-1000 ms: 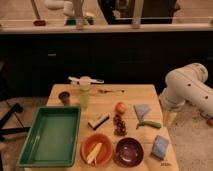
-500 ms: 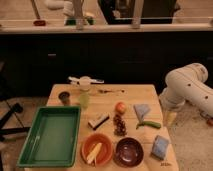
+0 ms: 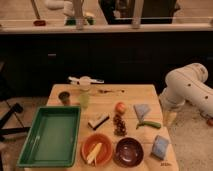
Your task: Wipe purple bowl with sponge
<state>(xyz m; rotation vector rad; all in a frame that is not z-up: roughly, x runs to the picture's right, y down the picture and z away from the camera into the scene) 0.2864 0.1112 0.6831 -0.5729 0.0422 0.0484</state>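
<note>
The purple bowl stands at the table's front edge, right of centre, dark and glossy inside. Just to its right lies the sponge, a small light blue block near the front right corner. My white arm is folded beside the table's right side. Its gripper hangs well above table height by the table's right edge, open, with nothing in it. It is behind the sponge and apart from both the sponge and the bowl.
A green tray fills the front left. An orange bowl with yellow pieces sits left of the purple bowl. Mid-table lie a dark-and-white block, grapes, a round fruit, a grey-blue cloth and a green pod.
</note>
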